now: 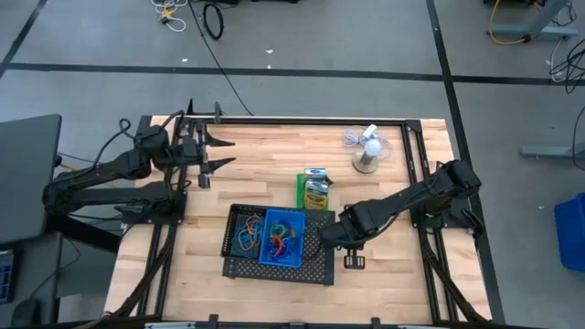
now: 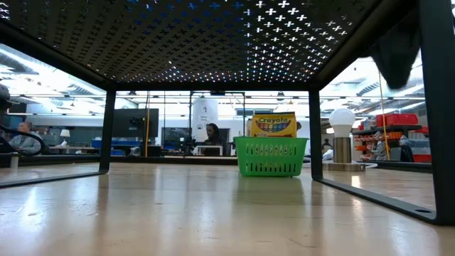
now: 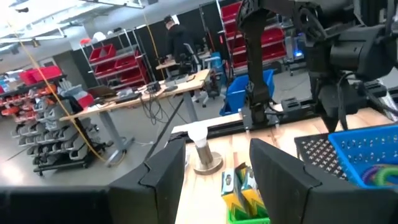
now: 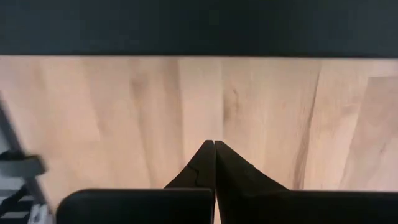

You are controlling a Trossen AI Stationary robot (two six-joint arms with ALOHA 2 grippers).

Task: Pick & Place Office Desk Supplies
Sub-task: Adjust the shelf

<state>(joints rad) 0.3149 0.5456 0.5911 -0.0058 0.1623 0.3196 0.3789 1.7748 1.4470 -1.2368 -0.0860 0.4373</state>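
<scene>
While the left arm is waiting raised at the desk's (image 1: 274,164) left rear, its pincer (image 1: 212,152) spread and holding nothing, the right arm is reaching low across the desk toward the mesh tray (image 1: 318,265). The right pincer (image 4: 214,163) is pressed together, empty, pointing down at bare wood. A blue bin (image 1: 284,238) of coloured rubber bands (image 1: 282,239) is sitting in the tray. Just behind the tray, a green bin (image 2: 270,156) is holding an upright yellow crayon box (image 2: 274,125), near a white-bulbed lamp (image 1: 368,150).
</scene>
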